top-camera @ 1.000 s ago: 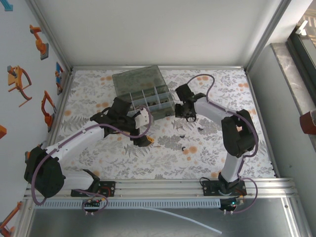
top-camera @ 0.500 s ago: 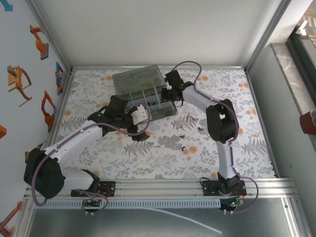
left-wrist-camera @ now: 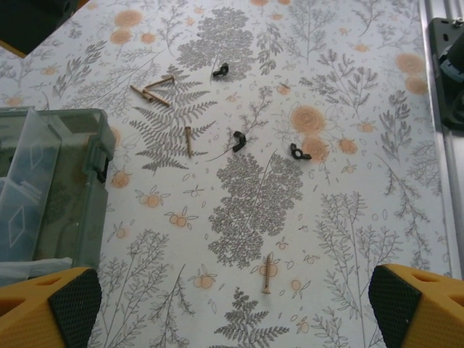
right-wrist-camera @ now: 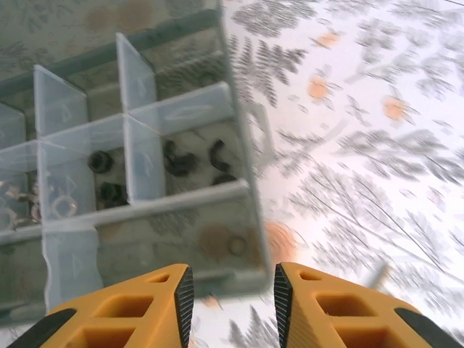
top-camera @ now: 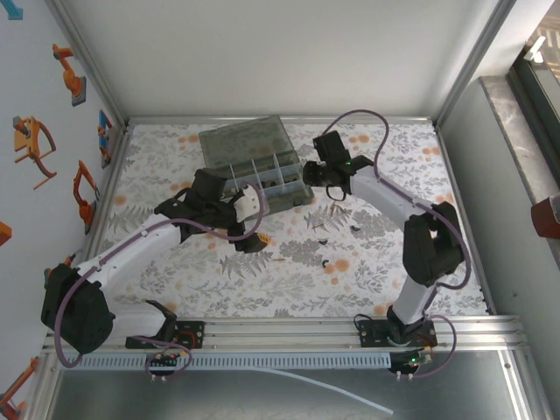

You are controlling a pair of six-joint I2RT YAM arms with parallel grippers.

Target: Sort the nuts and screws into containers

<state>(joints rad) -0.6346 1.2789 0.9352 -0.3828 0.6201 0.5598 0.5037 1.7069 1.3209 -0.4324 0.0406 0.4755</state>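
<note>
Over the right edge of the organiser box [top-camera: 254, 171], my right gripper [right-wrist-camera: 233, 299] hangs with its fingers partly apart, holding nothing. Black nuts [right-wrist-camera: 181, 161] already sit in the containers [right-wrist-camera: 138, 145] below. My left gripper [left-wrist-camera: 232, 312] gapes wide and empty above the table [left-wrist-camera: 348, 217], where several screws [left-wrist-camera: 188, 139] and loose nuts [left-wrist-camera: 238, 141] await sorting.

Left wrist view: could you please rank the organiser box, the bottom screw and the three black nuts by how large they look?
1. organiser box.
2. bottom screw, longer than any nut, though nearer the camera.
3. black nuts: all three look alike, so unranked.
</note>
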